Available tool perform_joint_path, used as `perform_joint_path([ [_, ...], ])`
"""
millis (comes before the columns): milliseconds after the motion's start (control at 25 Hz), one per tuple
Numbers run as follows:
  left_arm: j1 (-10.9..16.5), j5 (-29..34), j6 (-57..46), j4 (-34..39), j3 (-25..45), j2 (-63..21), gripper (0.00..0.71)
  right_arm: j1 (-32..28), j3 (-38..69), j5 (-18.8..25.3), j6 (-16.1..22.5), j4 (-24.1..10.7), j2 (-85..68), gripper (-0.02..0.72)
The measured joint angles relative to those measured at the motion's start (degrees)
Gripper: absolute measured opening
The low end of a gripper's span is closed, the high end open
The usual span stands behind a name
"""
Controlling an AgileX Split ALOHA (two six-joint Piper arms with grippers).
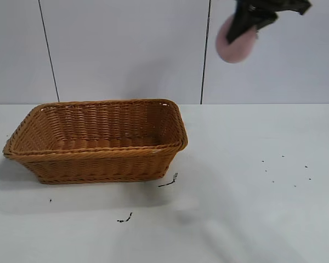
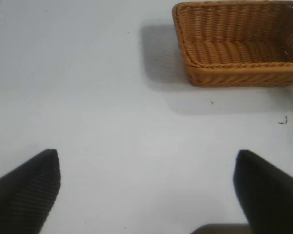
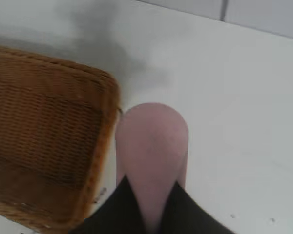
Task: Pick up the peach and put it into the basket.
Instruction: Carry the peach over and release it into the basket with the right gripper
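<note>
While the right claw (image 1: pixel 245 27) hangs high above the desk, near the top edge of the exterior view, its black fingers are clamped on the small, rounded, pale-pink toy peach (image 1: pixel 237 45), which bulges out below and between them. In the right wrist view the same peach (image 3: pixel 152 151) sits pinched between the two dark fingertips, with the white desk (image 3: pixel 244 122) far beneath it and the corner of the basket off to one side. So the pick-up looks done: the fruit is off the surface and carried in the air. What remains, by this judgement, is the transfer and the drop, since the peach is not yet over the large rectangular orange-brown woven wicker basket (image 1: pixel 98 159), which stands well apart, lower and toward the exterior view's left, with nothing visible inside it. The left claw (image 2: pixel 146 195) is idle over bare desk, its fingers spread wide and holding nothing, with the basket (image 2: pixel 244 73) some way ahead of it.
</note>
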Motion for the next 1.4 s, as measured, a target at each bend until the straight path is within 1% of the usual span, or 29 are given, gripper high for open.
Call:
perform_joint_path([
  [160, 0.0, 0.0, 0.0, 0.0, 0.0, 0.0, 0.693, 8.46, -5.76, -0.38, 0.19, 0.31, 6.12, -0.015],
  [240, 0.0, 0.0, 0.0, 0.0, 0.0, 0.0, 0.693, 11.46, -6.9, -1.65, 0.31, 0.66, 9.22, -0.015],
  [320, 0.0, 0.0, 0.0, 0.0, 0.0, 0.0, 0.693, 13.59, -7.15, -4.19, 0.31, 0.53, 12.57, -0.015],
  [440, 0.0, 0.0, 0.0, 0.0, 0.0, 0.0, 0.693, 14.88, -7.15, -8.44, 0.34, -0.97, 17.52, -0.015],
  [600, 0.0, 0.0, 0.0, 0.0, 0.0, 0.0, 0.693, 15.07, -7.15, -13.57, 0.34, -2.93, 22.35, -0.015],
  [680, 0.0, 0.0, 0.0, 0.0, 0.0, 0.0, 0.693, 15.07, -7.15, -14.71, 0.34, -3.69, 23.5, -0.015],
  [760, 0.0, 0.0, 0.0, 0.0, 0.0, 0.0, 0.693, 15.07, -7.21, -15.25, 0.39, -3.74, 24.03, -0.013],
  [800, 0.0, 0.0, 0.0, 0.0, 0.0, 0.0, 0.693, 15.07, -7.21, -15.25, 0.38, -3.68, 24.05, 0.003],
  [840, 0.0, 0.0, 0.0, 0.0, 0.0, 0.0, 0.693, 15.07, -7.21, -15.19, 0.44, -3.63, 24.1, 0.043],
  [920, 0.0, 0.0, 0.0, 0.0, 0.0, 0.0, 0.693, 15.07, -7.76, -14.21, 0.49, -3.22, 24.1, 0.193],
  [1000, 0.0, 0.0, 0.0, 0.0, 0.0, 0.0, 0.693, 15.07, -8.98, -12.39, 0.49, -2.95, 24.1, 0.44],
  [1040, 0.0, 0.0, 0.0, 0.0, 0.0, 0.0, 0.693, 15.07, -9.95, -11.34, 0.35, -2.95, 24.1, 0.53],
  [1080, 0.0, 0.0, 0.0, 0.0, 0.0, 0.0, 0.693, 15.07, -11.14, -10.15, 0.3, -2.93, 24.1, 0.597],
  [1120, 0.0, 0.0, 0.0, 0.0, 0.0, 0.0, 0.693, 15.07, -12.29, -9.09, 0.3, -2.81, 24.1, 0.636],
  [1200, 0.0, 0.0, 0.0, 0.0, 0.0, 0.0, 0.693, 15.07, -15.57, -5.93, 0.3, -2.81, 24.1, 0.671],
  [1320, 0.0, 0.0, 0.0, 0.0, 0.0, 0.0, 0.693, 15.07, -21.76, 0.03, 0.35, -2.91, 24.1, 0.687],
  [1400, 0.0, 0.0, 0.0, 0.0, 0.0, 0.0, 0.693, 15.07, -26.11, 4.22, 0.5, -3.92, 24.1, 0.688],
])
